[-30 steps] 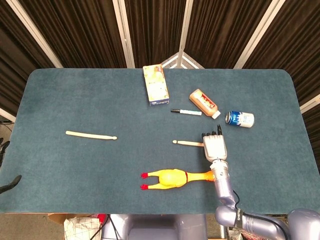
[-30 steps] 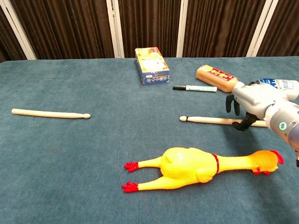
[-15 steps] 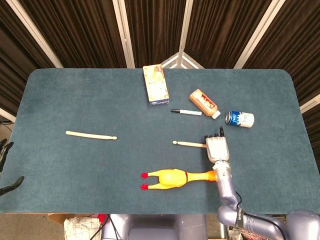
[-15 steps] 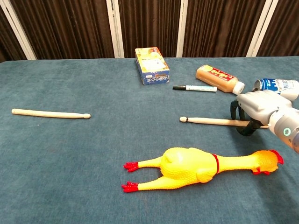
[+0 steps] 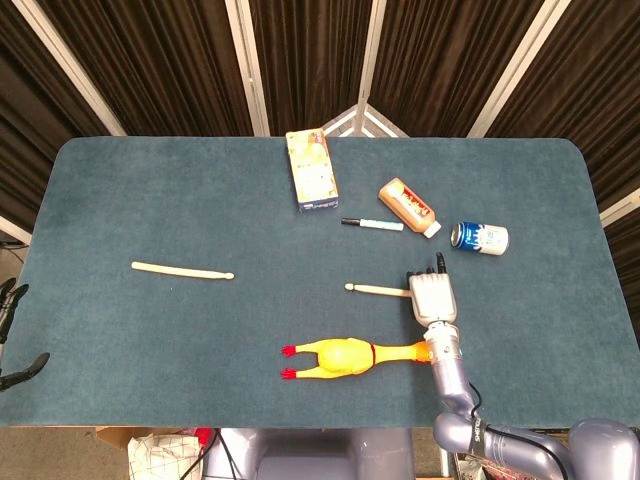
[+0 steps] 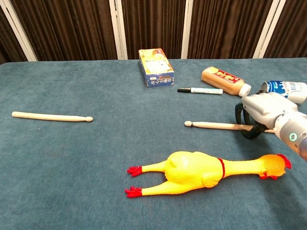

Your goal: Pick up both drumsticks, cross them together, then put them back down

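Two pale wooden drumsticks lie on the blue table (image 5: 150, 190). The left drumstick (image 5: 182, 270) (image 6: 52, 117) is alone on the left side, with nothing touching it. The right drumstick (image 5: 378, 288) (image 6: 213, 125) lies right of centre, tip pointing left. My right hand (image 5: 431, 296) (image 6: 264, 112) covers its butt end, and the dark fingers (image 6: 245, 128) curl down around the shaft, which still rests on the cloth. Only dark fingertips of my left hand (image 5: 10, 335) show, spread apart off the table's left edge and holding nothing.
A yellow rubber chicken (image 5: 345, 356) (image 6: 201, 172) lies just in front of the right drumstick, its head by my right forearm. Behind it are a marker (image 5: 372, 224), a brown bottle (image 5: 407, 206), a blue can (image 5: 480, 237) and a carton (image 5: 312, 168).
My right hand slid a little right along the drumstick and its fingers closed around the butt end. The left fingertips at the left edge shifted slightly. Both drumsticks stayed in place.
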